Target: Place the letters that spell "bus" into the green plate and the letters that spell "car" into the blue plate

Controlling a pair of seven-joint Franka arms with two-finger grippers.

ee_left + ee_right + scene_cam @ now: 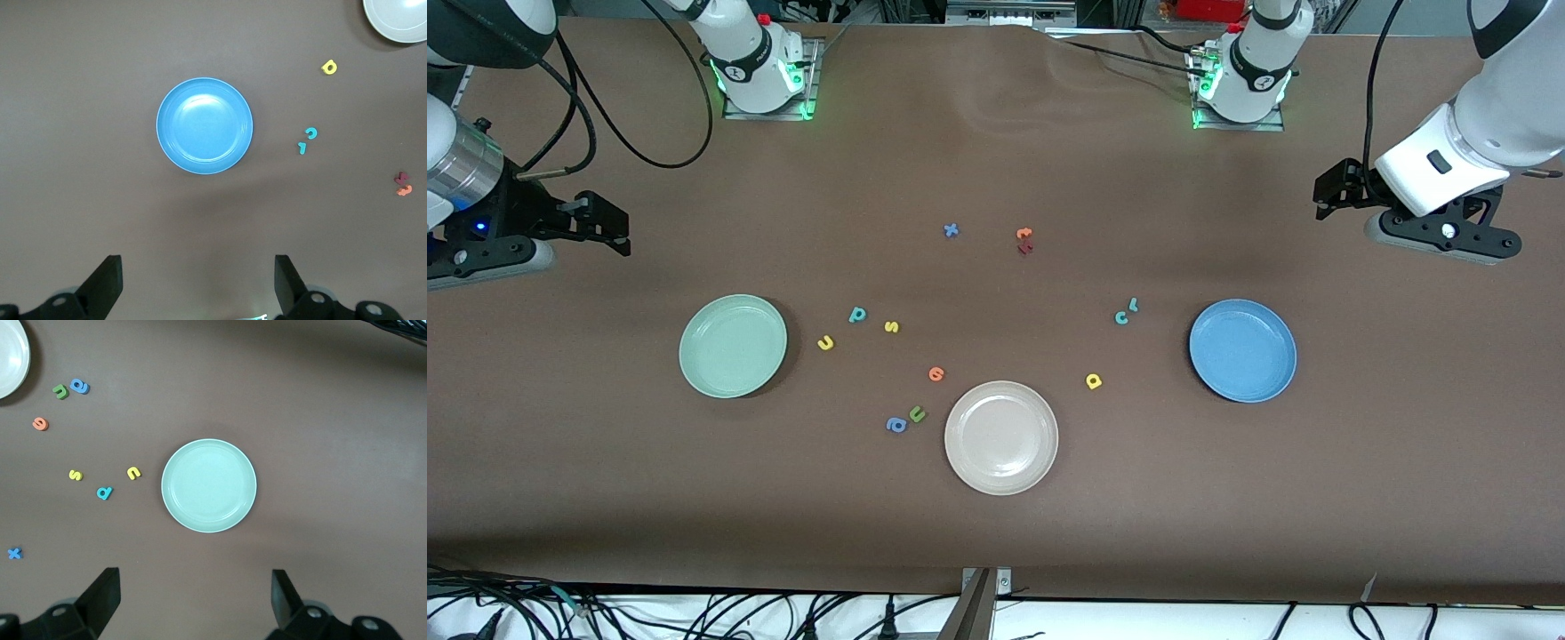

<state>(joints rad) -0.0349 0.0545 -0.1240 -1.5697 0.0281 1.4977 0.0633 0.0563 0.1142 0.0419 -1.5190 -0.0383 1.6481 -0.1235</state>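
Note:
The green plate [732, 345] [209, 485] lies toward the right arm's end, with the yellow u [825, 343], teal letter [857, 314] and yellow s [891, 327] on the table beside it. The blue plate [1242, 350] [205, 125] lies toward the left arm's end. The teal c [1121, 317] and teal r [1133, 305] lie close together beside it, and the yellow a [1094, 381] is nearer the camera. Both plates hold nothing. My left gripper [1325, 196] [198, 280] hangs open over bare table by the blue plate. My right gripper [615, 233] [195, 597] hangs open by the green plate.
A beige-pink plate [1001, 436] lies between the two plates, nearer the camera. Beside it are an orange letter [935, 374], an olive u [917, 414] and a blue a [895, 425]. Farther back lie a blue x [951, 230], an orange letter [1024, 234] and a dark red one [1024, 248].

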